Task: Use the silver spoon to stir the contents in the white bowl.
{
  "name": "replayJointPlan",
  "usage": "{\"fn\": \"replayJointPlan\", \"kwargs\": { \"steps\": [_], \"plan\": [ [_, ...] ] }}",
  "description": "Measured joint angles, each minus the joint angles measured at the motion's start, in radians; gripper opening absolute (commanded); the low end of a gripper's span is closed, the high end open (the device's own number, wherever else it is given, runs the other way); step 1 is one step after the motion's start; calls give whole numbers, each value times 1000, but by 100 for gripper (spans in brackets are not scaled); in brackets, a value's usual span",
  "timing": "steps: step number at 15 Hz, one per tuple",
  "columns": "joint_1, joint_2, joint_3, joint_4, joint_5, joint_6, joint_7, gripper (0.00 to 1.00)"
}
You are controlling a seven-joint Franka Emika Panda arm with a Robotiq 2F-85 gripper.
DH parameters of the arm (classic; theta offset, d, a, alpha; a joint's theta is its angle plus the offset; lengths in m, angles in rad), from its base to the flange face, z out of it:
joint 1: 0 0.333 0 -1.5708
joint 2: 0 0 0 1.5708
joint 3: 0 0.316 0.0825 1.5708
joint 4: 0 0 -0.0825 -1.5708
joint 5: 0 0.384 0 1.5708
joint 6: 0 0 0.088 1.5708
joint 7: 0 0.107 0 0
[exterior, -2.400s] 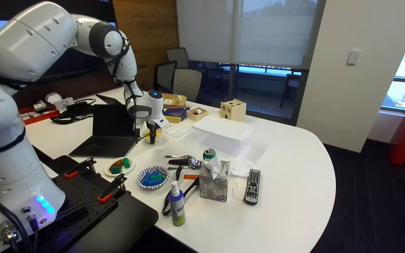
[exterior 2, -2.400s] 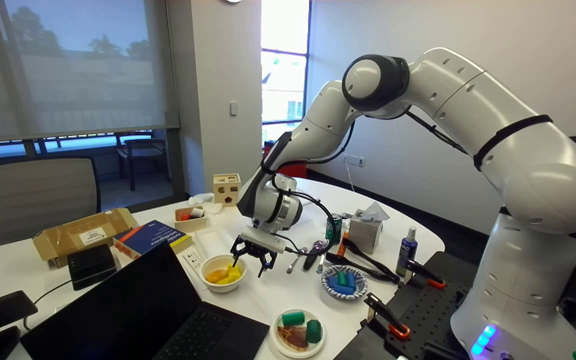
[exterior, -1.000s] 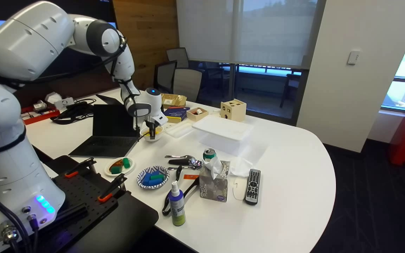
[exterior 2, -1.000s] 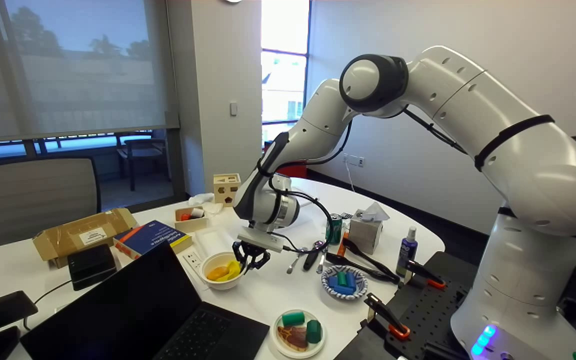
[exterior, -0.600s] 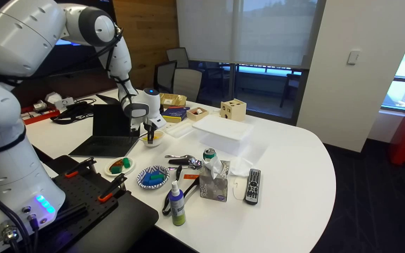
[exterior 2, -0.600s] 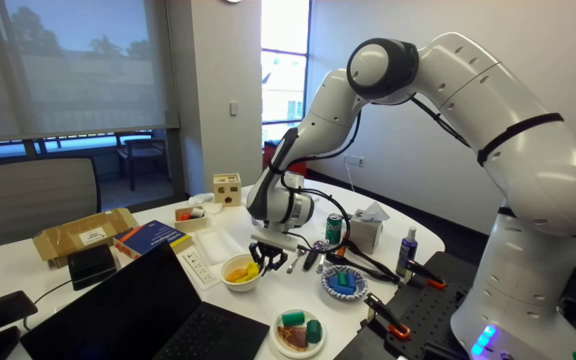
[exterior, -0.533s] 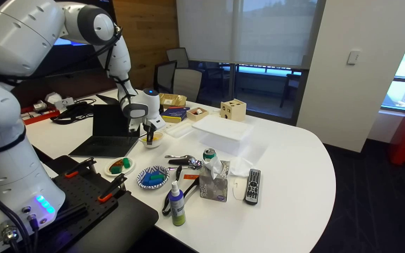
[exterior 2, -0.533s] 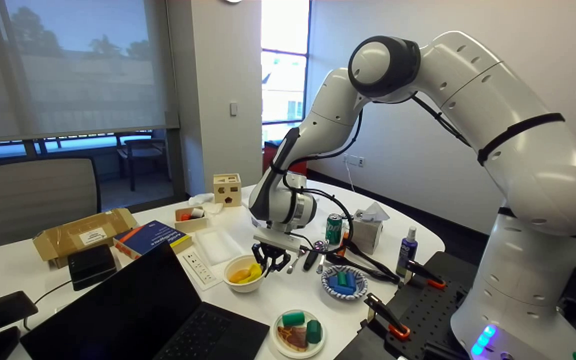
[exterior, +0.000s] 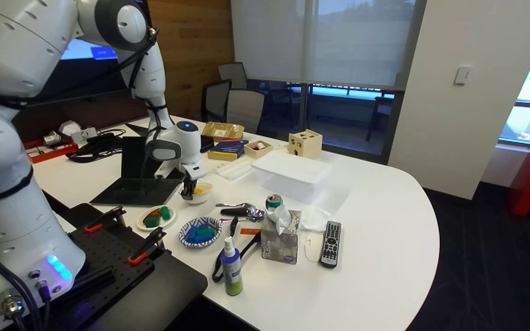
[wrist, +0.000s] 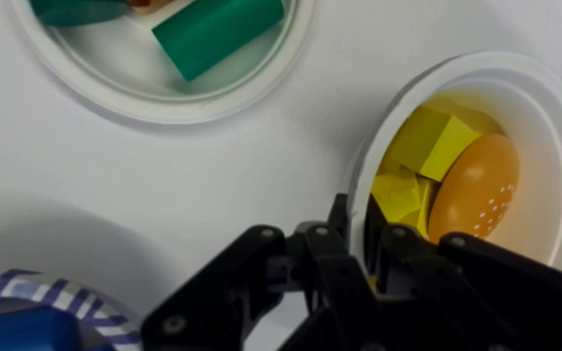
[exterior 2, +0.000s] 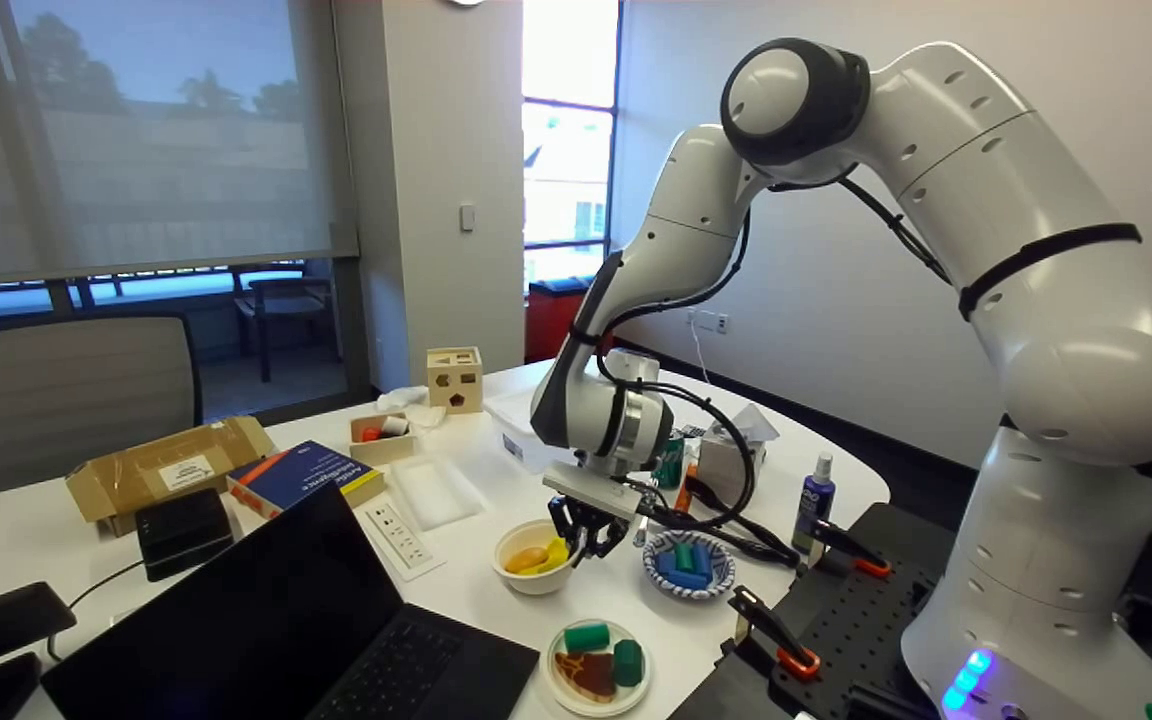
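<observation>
Gripper [wrist: 356, 209] narrowed onto the white bowl [wrist: 537, 126], one finger inside the rim, one outside. Makes sense: thin wall fits the grip, full width probably wouldn't. One-sided hold, so tipping is a risk. Can't tell if the base touches the table [exterior: 366, 220]. Yellow blocks [wrist: 422, 139] and an orange egg-shaped piece [wrist: 476, 183], the stuff to stir, sit inside. White plate [wrist: 178, 109] and blue patterned dish [wrist: 66, 297] near, bowl apart from both. In an exterior view, what looks like the silver spoon [exterior: 232, 204] lies beside a black-handled scoop [exterior: 235, 212], untouched. My read: grip is for siting the bowl, spoon pickup and stirring yet to do.
</observation>
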Motion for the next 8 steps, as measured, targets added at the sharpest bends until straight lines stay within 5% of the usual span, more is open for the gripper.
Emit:
{"fn": "replayJointPlan", "kwargs": {
  "steps": [7, 8],
  "plan": [
    [-217, 3, 175, -108, 121, 157, -42, 2],
    [-252, 4, 198, -123, 125, 176, -42, 34]
  ]
}}
